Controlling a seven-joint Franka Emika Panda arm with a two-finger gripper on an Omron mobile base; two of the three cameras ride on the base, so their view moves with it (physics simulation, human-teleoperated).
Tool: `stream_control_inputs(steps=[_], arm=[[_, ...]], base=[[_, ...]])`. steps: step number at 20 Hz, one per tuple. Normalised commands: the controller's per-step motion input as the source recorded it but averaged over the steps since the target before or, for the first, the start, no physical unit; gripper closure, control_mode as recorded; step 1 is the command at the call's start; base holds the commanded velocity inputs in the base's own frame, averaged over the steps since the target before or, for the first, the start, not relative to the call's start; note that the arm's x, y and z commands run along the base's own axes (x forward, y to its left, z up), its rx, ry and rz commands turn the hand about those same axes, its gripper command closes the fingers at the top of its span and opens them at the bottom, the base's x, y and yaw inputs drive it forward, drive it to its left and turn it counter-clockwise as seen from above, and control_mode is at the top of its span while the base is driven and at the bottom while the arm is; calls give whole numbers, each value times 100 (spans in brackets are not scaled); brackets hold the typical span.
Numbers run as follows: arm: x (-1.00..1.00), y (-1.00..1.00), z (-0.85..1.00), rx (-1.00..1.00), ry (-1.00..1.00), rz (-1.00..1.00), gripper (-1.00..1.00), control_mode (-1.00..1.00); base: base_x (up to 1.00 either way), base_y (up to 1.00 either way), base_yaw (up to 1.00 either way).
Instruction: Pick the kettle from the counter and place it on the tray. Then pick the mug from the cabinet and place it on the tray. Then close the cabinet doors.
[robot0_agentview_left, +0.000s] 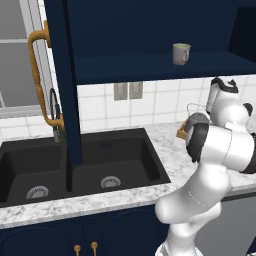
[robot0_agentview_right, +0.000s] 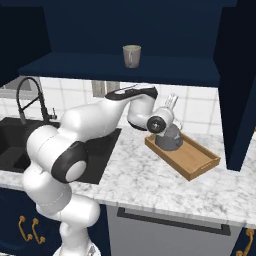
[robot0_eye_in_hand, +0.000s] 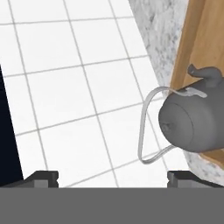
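While the small squat dark-grey metal kettle (robot0_agentview_right: 169, 139) sits on the near-wall end of the shallow light-brown wooden tray (robot0_agentview_right: 192, 159), the two-finger gripper (robot0_eye_in_hand: 113, 177) hangs just beside it with fingers spread wide, gripping nothing. Small grey-beige cylindrical mug (robot0_agentview_right: 132, 55) stands upright on the shelf of the open navy-blue wall cabinet (robot0_agentview_right: 150, 67). Tray rests on the speckled marble counter (robot0_agentview_right: 145, 182).

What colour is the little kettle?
Dark grey. The kettle shows best in the hand view, sitting on the tray.

Kettle (robot0_agentview_right: 169, 138) crowds the tray's (robot0_agentview_right: 197, 162) far end; near half stands free.
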Motion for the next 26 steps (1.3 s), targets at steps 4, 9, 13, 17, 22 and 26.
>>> stream_control_inputs(steps=[4,9,13,17,22,26], arm=[[-40,0,-4,-11,0,0,-100,-100],[-69,0,1,-10,-7,0,-100,-100],[-66,0,25,-12,0,0,-100,-100],[-55,3,36,-17,4,0,-100,-100],[-51,10,60,-21,22,8,-100,-100],[-54,12,66,-22,33,10,-100,-100]], base=[[0,0,0],[0,0,0],[0,0,0],[0,0,0],[0,0,0],[0,0,0]])
